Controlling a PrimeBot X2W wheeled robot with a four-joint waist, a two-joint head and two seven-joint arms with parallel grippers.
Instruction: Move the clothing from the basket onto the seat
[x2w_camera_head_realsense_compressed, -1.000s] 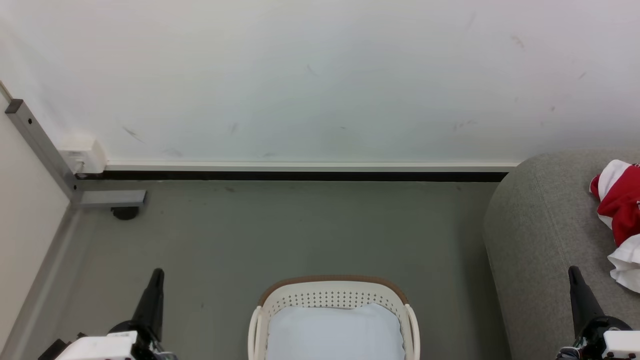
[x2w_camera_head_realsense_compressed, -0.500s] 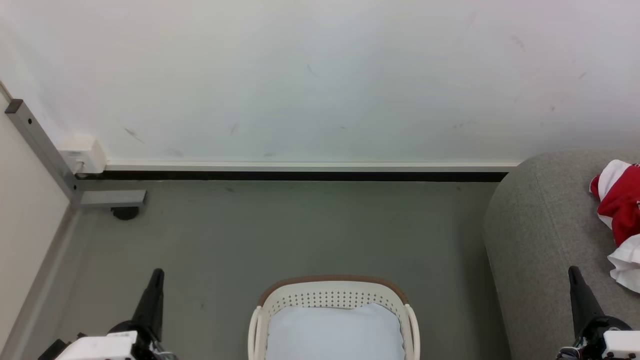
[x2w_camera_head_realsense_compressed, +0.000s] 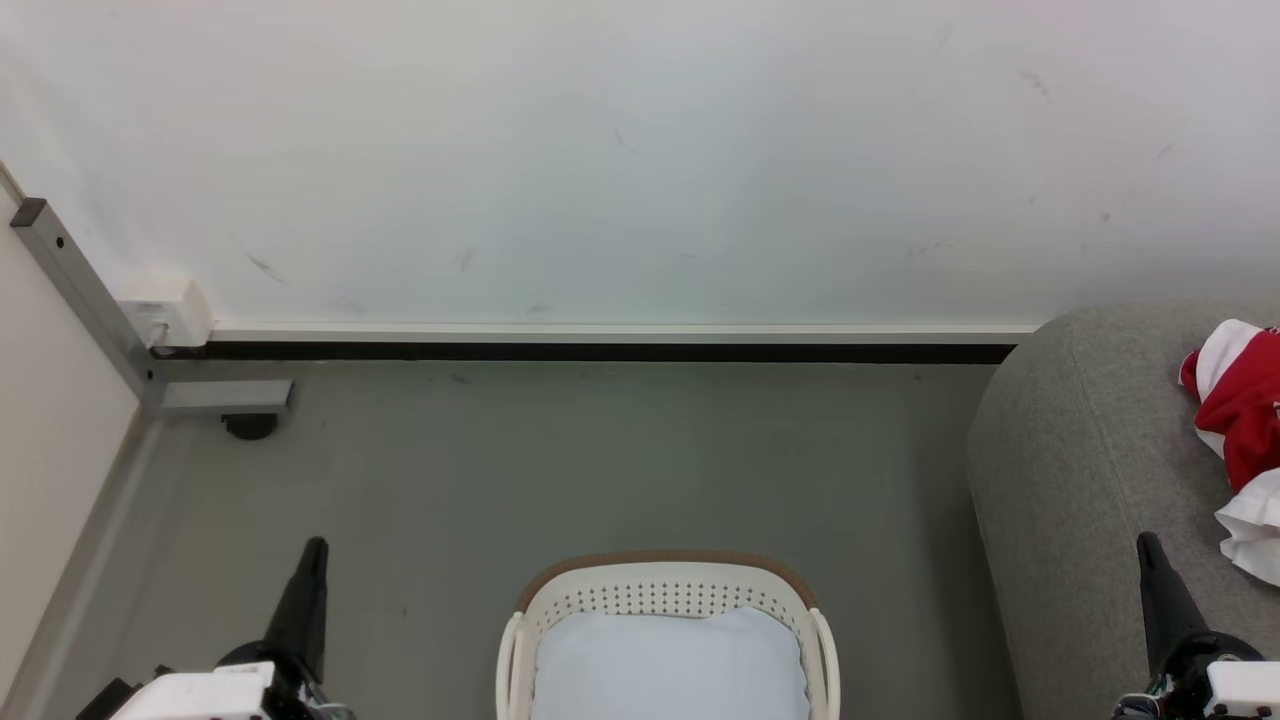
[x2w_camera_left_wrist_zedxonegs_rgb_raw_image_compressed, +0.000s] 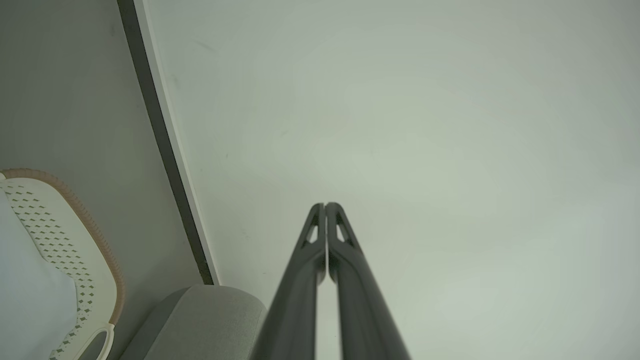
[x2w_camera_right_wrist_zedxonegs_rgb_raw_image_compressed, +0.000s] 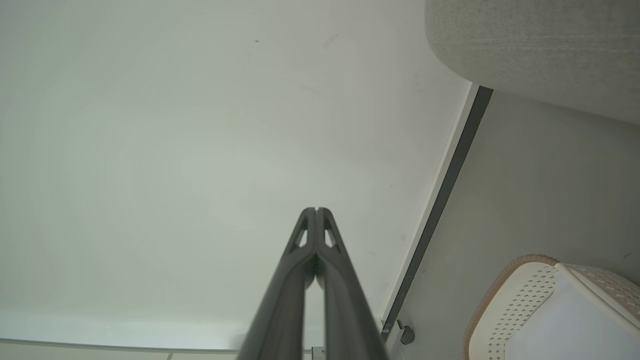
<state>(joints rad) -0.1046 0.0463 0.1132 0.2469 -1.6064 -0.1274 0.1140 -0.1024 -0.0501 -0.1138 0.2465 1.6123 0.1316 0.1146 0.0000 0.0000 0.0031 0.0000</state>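
The clothing (x2w_camera_head_realsense_compressed: 1243, 415) is seen as a crumpled red heap with white trim lying on the seat (x2w_camera_head_realsense_compressed: 1080, 480), at the right edge of the head view and partly cut off by it; no lettering can be made out. The basket (x2w_camera_head_realsense_compressed: 662, 592) stands on the floor (x2w_camera_head_realsense_compressed: 600, 450) between the two arms, near the seat's rounded end. A pale blue-white cushion (x2w_camera_head_realsense_compressed: 670, 665) lies in the part of it that is shown, with no red fabric visible. Its near end is cut off by the lower edge, so whether anything is left there cannot be told. The jaws of the left gripper (x2w_camera_head_realsense_compressed: 314, 548) are pressed together on nothing, and those of the right gripper (x2w_camera_head_realsense_compressed: 1146, 542) likewise; both are pointed towards the white wall (x2w_camera_head_realsense_compressed: 640, 150), well apart from the garments. The transfer is judged to be finished or nearly so. The garments are expected to be light, limp and rather slick, sagging and trailing once lifted. Should any need moving, a raised fold or bunched ridge near the middle is best pinched, not a flat stretch or a loose hem, and the cushion is to be left alone.
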